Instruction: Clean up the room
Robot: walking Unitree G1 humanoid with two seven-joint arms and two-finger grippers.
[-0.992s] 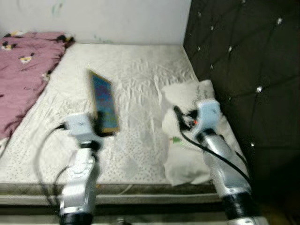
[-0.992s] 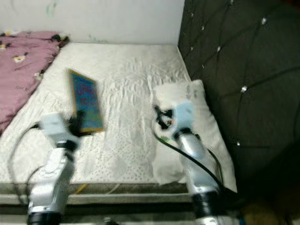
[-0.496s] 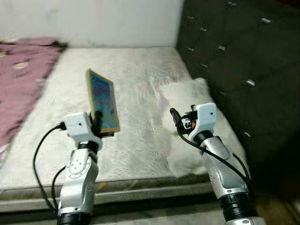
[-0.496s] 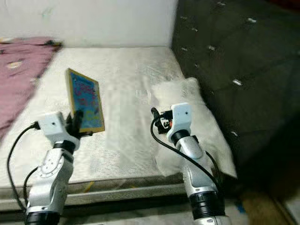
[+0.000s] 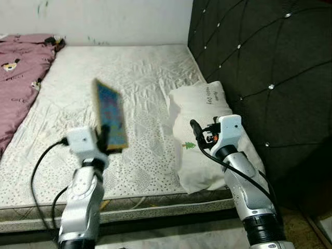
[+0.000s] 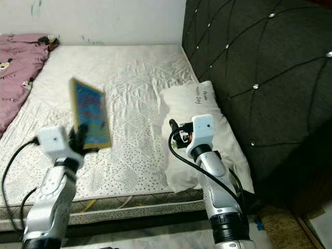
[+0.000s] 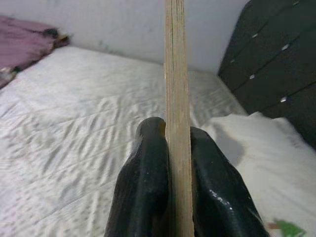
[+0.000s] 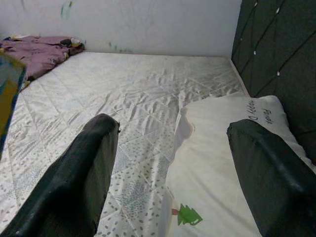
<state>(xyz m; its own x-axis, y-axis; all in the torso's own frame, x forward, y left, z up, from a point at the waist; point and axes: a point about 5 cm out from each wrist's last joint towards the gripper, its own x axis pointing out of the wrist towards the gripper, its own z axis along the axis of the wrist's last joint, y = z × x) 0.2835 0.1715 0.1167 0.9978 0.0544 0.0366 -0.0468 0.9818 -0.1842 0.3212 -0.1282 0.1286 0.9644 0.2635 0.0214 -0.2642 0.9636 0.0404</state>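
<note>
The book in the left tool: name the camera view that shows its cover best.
The right eye view: the book turns its blue, yellow-edged cover toward the camera above the left tool. The left eye view shows it blurred, the left wrist view its thin edge between the fingers, the right wrist view one corner.

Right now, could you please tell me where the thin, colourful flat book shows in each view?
Left eye view: thin colourful book, raised over the mattress, clamped by the left gripper.
Right eye view: same, left of centre.
Left wrist view: edge-on between the black fingers.
Right wrist view: a corner at the edge.
Shared landmark: white pillow.
</note>
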